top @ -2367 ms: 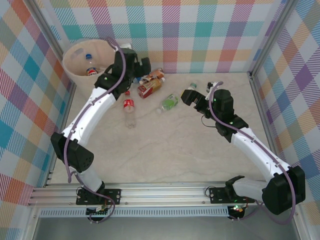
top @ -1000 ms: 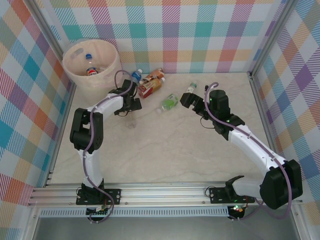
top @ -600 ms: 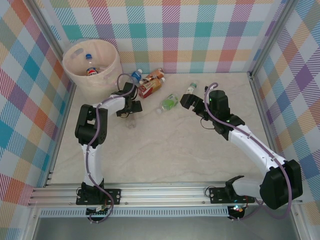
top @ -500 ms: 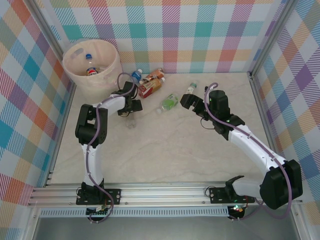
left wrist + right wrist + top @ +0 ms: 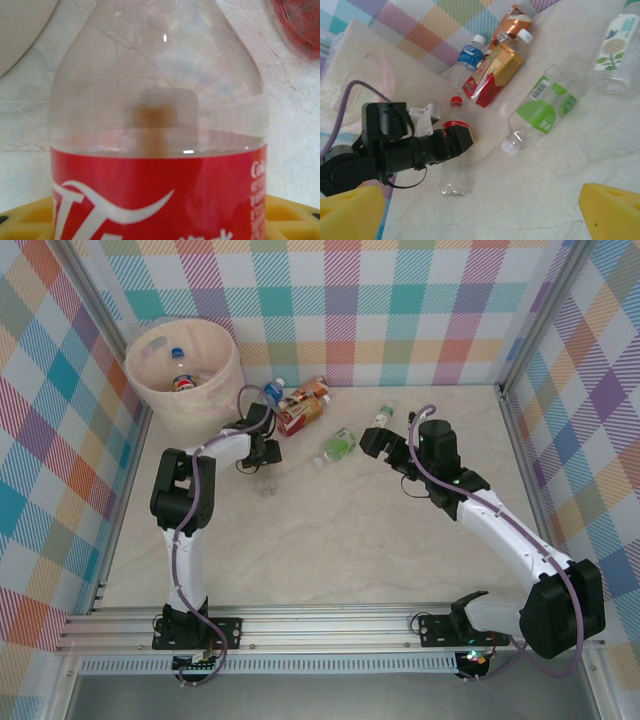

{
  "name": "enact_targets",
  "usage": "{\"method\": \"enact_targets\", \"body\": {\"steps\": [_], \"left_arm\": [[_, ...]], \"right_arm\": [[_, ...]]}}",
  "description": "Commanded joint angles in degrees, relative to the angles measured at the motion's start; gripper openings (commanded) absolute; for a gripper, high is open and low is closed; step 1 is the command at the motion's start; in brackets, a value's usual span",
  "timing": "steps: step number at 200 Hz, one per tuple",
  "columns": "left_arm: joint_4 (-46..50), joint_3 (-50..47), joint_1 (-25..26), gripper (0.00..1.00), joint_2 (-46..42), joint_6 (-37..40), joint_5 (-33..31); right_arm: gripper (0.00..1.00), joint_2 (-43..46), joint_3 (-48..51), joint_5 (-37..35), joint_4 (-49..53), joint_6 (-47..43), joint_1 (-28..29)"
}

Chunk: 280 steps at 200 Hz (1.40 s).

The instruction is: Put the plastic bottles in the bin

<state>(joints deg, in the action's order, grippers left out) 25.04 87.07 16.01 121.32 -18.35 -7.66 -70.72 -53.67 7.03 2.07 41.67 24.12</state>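
A clear bottle with a red label (image 5: 263, 478) lies on the table in front of the bin (image 5: 160, 390), a big pale cream bucket. My left gripper (image 5: 265, 452) is closing on it at the label. In the left wrist view this bottle (image 5: 160, 100) sits between the yellow pads of the left gripper (image 5: 160, 222). The right wrist view shows the left gripper (image 5: 457, 137) closing across the red-labelled bottle (image 5: 452, 172). My right gripper (image 5: 380, 440) hangs open near a green-labelled bottle (image 5: 340, 446), holding nothing. Two bottles (image 5: 181, 382) lie inside the bin.
More bottles lie near the back wall: a blue-labelled one (image 5: 271, 393), a red and orange pair (image 5: 300, 410) and a white-labelled one (image 5: 383, 417). The bin (image 5: 360, 70) stands in the back left corner. Checked walls close in the table (image 5: 350, 540).
The left gripper has come down to the table and is closing from wide open onto the red-labelled bottle. The right arm has lowered slightly.
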Motion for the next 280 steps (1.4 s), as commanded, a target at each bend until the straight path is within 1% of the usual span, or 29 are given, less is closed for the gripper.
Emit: {"method": "enact_targets", "body": {"steps": [1, 18, 50, 94, 133, 180, 184, 237, 259, 280], "left_arm": [[-1.1, -2.2, 1.4, 0.61, -5.6, 1.2, 0.6], [-2.0, -4.0, 2.3, 0.61, -8.1, 1.2, 0.3], [-3.4, -6.8, 4.3, 0.59, -12.9, 0.6, -0.8], [-4.6, -8.3, 7.2, 0.59, -19.5, 1.0, -0.2], [-7.1, -8.7, 8.6, 0.59, -25.4, 2.1, 3.4], [-8.6, -8.7, 8.9, 0.59, -30.8, 2.8, 8.1], [-10.6, -8.8, 8.9, 0.59, -31.3, 2.9, 8.4], [-17.1, -8.1, 8.8, 0.59, -37.5, 4.2, 11.3], [-21.8, -8.1, 8.8, 0.59, -39.9, 5.0, 10.1], [-26.6, -8.1, 8.7, 0.59, -41.7, 6.3, 7.2]], "right_arm": [[1.00, -0.1, -0.5, 5.5, -4.6, -2.7, 0.1], [1.00, -0.3, -0.7, 7.3, -5.0, -3.7, 0.1], [1.00, 0.0, 0.1, 7.0, -6.7, -4.4, 0.2], [1.00, 0.3, 0.8, 7.4, -8.2, -5.6, 0.5], [1.00, 0.4, 0.9, 7.8, -9.3, -6.4, 1.0], [1.00, 0.4, 1.0, 8.3, -10.0, -6.8, 1.5], [1.00, 0.4, 1.1, 8.4, -10.1, -6.9, 1.5], [1.00, 0.1, 1.1, 9.3, -12.1, -8.2, 2.8], [1.00, 0.0, 0.8, 9.4, -12.9, -10.0, 4.1], [1.00, -0.7, 0.2, 9.1, -13.0, -11.4, 5.4]]}}
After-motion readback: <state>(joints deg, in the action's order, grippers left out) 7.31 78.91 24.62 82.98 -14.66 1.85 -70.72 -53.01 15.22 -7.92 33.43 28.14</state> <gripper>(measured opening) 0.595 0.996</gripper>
